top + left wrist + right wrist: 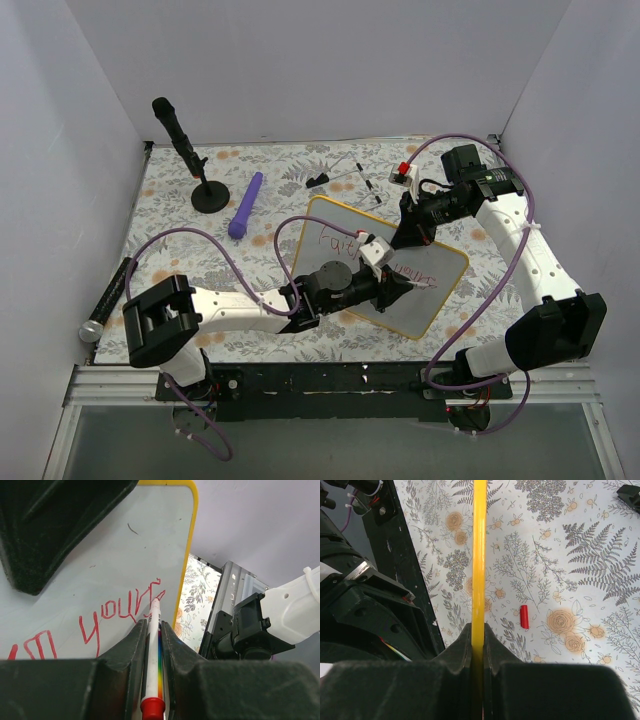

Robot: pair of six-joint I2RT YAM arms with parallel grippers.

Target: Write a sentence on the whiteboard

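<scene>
The whiteboard (402,318), white with a yellow rim, lies tilted at the table's middle. Red lettering (335,241) crosses it; in the left wrist view the sentence (120,611) reads "your" at its end. My left gripper (402,284) is shut on a white marker (151,652) with a rainbow stripe and red end. The marker's tip touches the board (125,555) at the last stroke. My right gripper (411,236) is shut on the board's far yellow rim (479,555), its jaws closed tight on both sides of the rim.
A black microphone on a round stand (190,160) and a purple tube (246,205) stand at the back left. Small black pieces and pens (345,175) lie at the back. A red cap (524,617) lies on the floral cloth. White walls enclose three sides.
</scene>
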